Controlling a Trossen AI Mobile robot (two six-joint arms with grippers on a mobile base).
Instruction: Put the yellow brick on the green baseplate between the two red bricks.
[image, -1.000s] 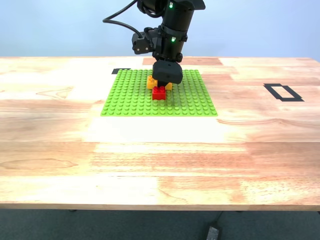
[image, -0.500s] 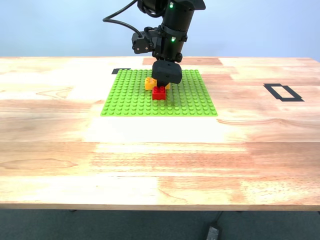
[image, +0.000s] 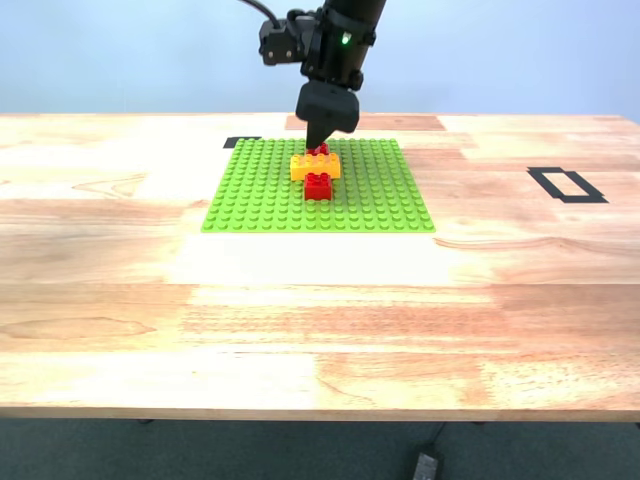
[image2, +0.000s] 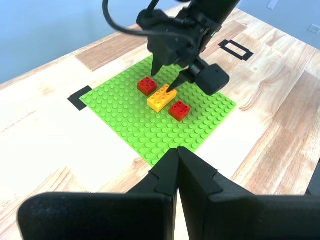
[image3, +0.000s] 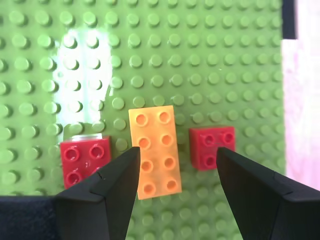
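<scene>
The yellow brick (image: 315, 166) (image2: 161, 98) (image3: 155, 152) lies flat on the green baseplate (image: 260, 200) (image2: 125, 115) (image3: 225, 60), between the two red bricks. One red brick (image: 318, 186) (image2: 179, 110) (image3: 86, 161) sits on its near side in the exterior view; the other red brick (image: 320, 150) (image2: 147, 85) (image3: 211, 146) sits behind it. My second gripper (image: 322, 135) (image2: 167, 80) (image3: 176, 165) hangs open just above the yellow brick, touching nothing. My first gripper (image2: 177, 165) is shut on nothing, well away from the plate.
A black tape rectangle (image: 566, 184) (image2: 236, 50) marks the table at the exterior view's right. A small black tape mark (image: 241, 142) (image2: 80, 97) lies by the plate's far corner. Bare wooden tabletop (image: 320, 320) surrounds the plate.
My second gripper has let go of the yellow brick and risen off it. The brick stays on the plate between the red bricks.
</scene>
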